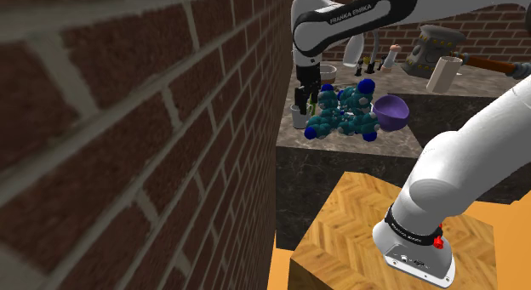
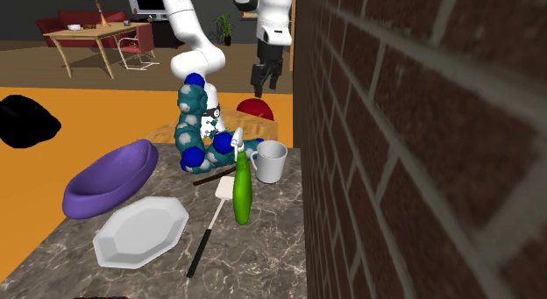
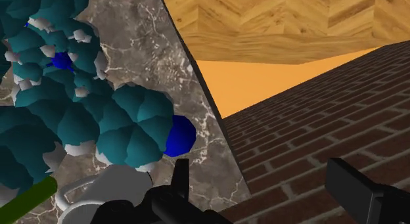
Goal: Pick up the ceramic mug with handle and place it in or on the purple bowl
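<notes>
the jaws stand wide apart with nothing in them. in the wrist view the white mug (image 3: 118, 186) lies at the lower left, outside one black finger (image 3: 181, 183) rather than between the two. in the second exterior view they hang at upper middle, above the mug, which stands upright at the frame's centre on the marbled surface (image 2: 280, 253), just beside the brick wall (image 2: 421, 122), handle turned frame-left. it looks rigid, smooth and fairly light, so it is likely slick under the pads and liable to chip if dropped. the rim wall opposite the handle seems the best hold, one finger inside. a teal knobbly model (image 2: 195, 122) crowds the handle side, and a green bottle (image 2: 242, 190) stands just in front. the purple bowl (image 2: 110, 176) sits at the left, well apart.
</notes>
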You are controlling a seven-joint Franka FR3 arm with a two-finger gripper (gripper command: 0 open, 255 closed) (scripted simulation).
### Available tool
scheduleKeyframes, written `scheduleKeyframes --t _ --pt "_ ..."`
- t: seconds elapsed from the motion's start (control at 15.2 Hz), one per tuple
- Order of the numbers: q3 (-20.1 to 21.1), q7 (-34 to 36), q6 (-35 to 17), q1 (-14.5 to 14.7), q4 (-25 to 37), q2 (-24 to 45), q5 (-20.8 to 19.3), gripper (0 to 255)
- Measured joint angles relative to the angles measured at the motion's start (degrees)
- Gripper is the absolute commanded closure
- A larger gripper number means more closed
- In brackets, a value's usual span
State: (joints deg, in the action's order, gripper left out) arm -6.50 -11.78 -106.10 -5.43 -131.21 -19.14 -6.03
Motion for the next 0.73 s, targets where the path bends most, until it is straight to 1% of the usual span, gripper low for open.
scheduleKeyframes --t 0.4,0.73 --pt "-2.72 -2.91 -6.18 -1.73 6.83 12.63 -0.93 0" --pt "-3.84 -4.19 -8.96 -2.68 14.38 22.72 -0.6 0"
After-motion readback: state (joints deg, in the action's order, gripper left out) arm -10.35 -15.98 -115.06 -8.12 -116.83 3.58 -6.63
